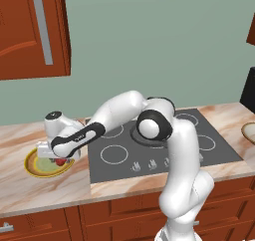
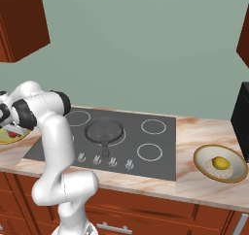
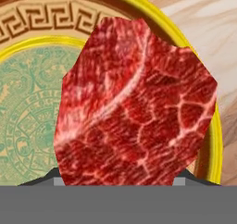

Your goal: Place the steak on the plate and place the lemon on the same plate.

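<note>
Steak [image 3: 134, 102] sits pinched between the gripper [image 1: 59, 160] fingers, directly over the plate [image 1: 35, 168], whose yellow rim and green centre lie just beneath it. Well off to the gripper's right, past the hob [image 1: 164, 145] and its dark frying pan [image 2: 103, 130], the lemon [image 2: 221, 162] rests in a tan dish [image 2: 202, 156].

Green wall [image 1: 149, 46], red-brown cabs [image 1: 30, 31].

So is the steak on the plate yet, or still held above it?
Cannot tell if it rests. The steak sits between the claw's fingertips, over the plate; contact is hidden.
</note>
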Available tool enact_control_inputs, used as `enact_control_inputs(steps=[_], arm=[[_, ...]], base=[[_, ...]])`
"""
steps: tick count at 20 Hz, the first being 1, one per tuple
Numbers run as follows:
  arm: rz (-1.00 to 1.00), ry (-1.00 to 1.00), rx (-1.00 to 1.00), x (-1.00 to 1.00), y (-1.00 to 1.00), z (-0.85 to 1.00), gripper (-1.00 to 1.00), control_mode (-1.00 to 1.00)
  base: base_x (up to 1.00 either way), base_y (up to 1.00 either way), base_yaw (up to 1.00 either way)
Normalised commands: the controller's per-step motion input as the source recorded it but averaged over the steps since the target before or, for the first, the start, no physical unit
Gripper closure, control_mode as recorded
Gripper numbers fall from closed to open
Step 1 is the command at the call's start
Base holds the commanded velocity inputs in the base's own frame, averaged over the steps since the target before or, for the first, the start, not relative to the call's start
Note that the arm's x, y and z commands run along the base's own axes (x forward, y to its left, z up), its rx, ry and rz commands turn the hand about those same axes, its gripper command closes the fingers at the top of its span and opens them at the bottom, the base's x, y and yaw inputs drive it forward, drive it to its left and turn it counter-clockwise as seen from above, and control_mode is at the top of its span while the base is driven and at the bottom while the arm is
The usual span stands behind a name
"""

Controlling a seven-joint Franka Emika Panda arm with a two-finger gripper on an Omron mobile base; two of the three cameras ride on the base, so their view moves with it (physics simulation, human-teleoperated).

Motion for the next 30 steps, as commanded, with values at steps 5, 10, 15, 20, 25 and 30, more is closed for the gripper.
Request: enact_control_inputs(steps=[5, 10, 15, 20, 25, 30], arm=[[0.00, 0.00, 0.00, 0.20, 0.14, -0.02, 1.00, -1.00], [0.00, 0.00, 0.00, 0.17, 0.17, -0.02, 1.00, -1.00], [0.00, 0.02, 0.00, 0.07, 0.16, -0.05, 1.00, -1.00], [0.00, 0.03, 0.00, -0.02, 0.06, -0.11, -1.00, -1.00], [0.00, 0.00, 0.00, -0.11, -0.01, -0.01, -1.00, -1.00], [0.00, -0.01, 0.00, -0.13, 0.00, 0.01, -1.00, -1.00]], base=[[0.00, 0.00, 0.00], [0.00, 0.00, 0.00], [0.00, 0.00, 0.00], [0.00, 0.00, 0.00], [0.00, 0.00, 0.00], [0.00, 0.00, 0.00]])
